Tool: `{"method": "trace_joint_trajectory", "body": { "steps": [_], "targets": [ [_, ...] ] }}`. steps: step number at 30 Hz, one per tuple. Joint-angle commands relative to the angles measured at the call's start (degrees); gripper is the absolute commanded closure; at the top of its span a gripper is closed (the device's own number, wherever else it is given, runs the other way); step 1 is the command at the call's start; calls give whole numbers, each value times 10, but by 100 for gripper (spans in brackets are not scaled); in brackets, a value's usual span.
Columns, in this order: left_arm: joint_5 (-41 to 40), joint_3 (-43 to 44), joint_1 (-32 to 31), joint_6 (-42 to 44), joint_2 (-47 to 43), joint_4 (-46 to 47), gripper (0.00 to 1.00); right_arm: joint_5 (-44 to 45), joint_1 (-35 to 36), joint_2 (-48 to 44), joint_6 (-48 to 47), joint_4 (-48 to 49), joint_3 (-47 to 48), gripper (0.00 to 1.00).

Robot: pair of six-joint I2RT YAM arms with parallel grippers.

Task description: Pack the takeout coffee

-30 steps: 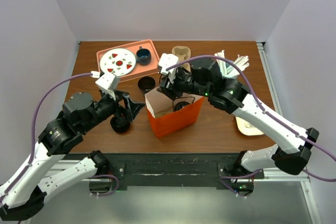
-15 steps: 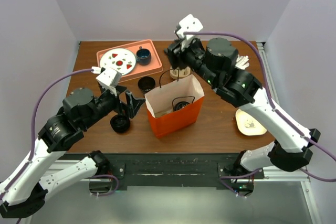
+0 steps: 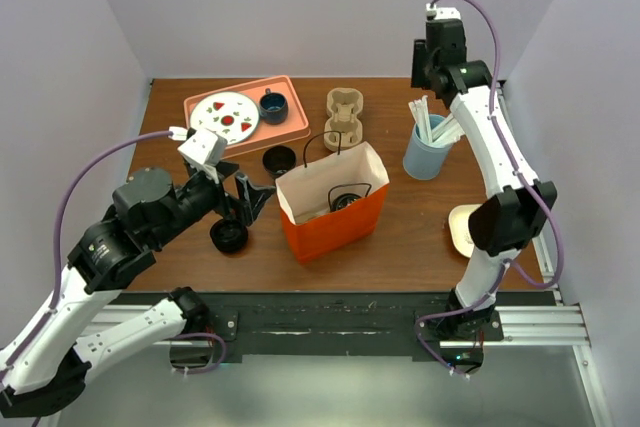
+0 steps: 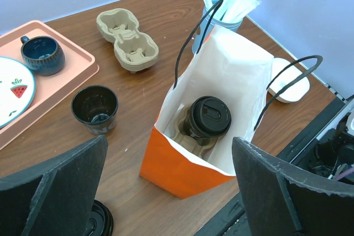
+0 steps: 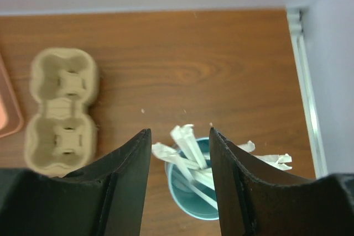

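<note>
The takeout coffee (image 4: 209,118), a dark cup with a black sip lid, stands inside the orange paper bag (image 4: 177,165) on a cardboard insert. It shows in the top view too (image 3: 347,200), in the bag (image 3: 335,229). My left gripper (image 4: 168,142) is open and empty, held above the table just left of the bag (image 3: 248,197). My right gripper (image 5: 180,134) is open and empty, raised high at the back right (image 3: 432,69), looking down on the cup of straws. Neither gripper touches the coffee.
A lidless dark cup (image 3: 279,160) and a loose black lid (image 3: 229,236) lie left of the bag. A cardboard cup carrier (image 3: 343,117) sits behind it. A pink tray (image 3: 292,130) holds a plate and mug. A blue straw cup (image 3: 428,154) and white dish (image 3: 463,232) stand right.
My right arm has left the bag and swung up and back to the far right, its gripper empty. The coffee stays in the bag. My left arm has barely moved.
</note>
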Motion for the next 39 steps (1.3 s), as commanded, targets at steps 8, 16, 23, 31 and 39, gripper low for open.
{"method": "trace_joint_trajectory", "body": {
  "steps": [8, 16, 23, 31, 39],
  "targets": [
    [5, 23, -2, -2, 12, -1, 0, -97, -66, 53, 78, -44, 20, 54],
    [-6, 30, -2, 4, 19, -13, 0, -100, -66, 74, 83, -29, 8, 55],
    [-13, 33, -2, 5, 26, -15, 0, -99, -68, 99, 83, -26, 19, 57],
    [-23, 36, -2, 5, 30, -16, 0, -79, -69, 104, 82, -20, 17, 80],
    [-22, 30, -2, 5, 31, -13, 0, -59, -70, 98, 73, -19, 16, 77]
  ]
}}
